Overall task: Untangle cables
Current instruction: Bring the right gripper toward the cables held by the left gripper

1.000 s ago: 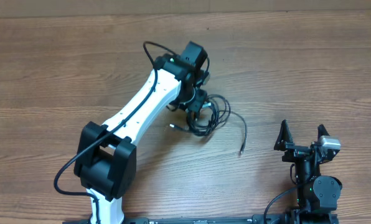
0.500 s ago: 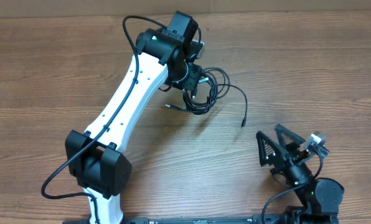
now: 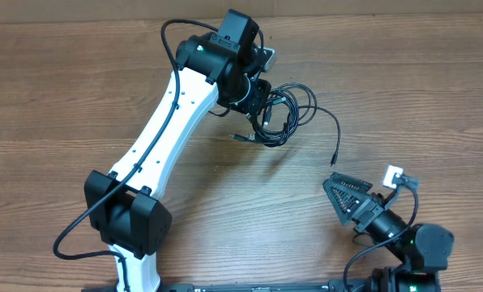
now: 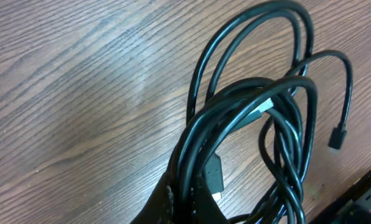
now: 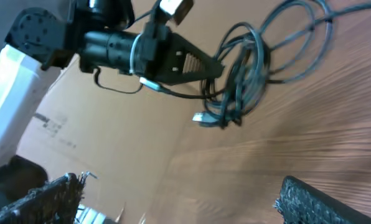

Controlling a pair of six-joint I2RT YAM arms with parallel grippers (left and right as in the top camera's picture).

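Observation:
The cables [image 3: 284, 120] are one knotted bundle of thin black cords at the table's upper middle. One loose end with a small plug [image 3: 335, 154] trails to the right. My left gripper [image 3: 258, 107] is shut on the bundle's left side. The left wrist view shows the cords [image 4: 254, 118] rising from my left gripper's fingers [image 4: 195, 205], with a plug end [image 4: 338, 138] at the right. My right gripper [image 3: 348, 199] is open and empty near the front right, apart from the cables. The right wrist view shows the bundle [image 5: 241, 81] hanging from the left gripper.
The wooden table [image 3: 79, 97] runs to its far edge at the top of the overhead view. The white left arm [image 3: 168, 122] reaches diagonally across the left half. The right arm's base [image 3: 416, 251] sits at the front right.
My left gripper has carried the bundle up. The trailing plug end moved right. My right gripper has tilted and swung left toward the cables.

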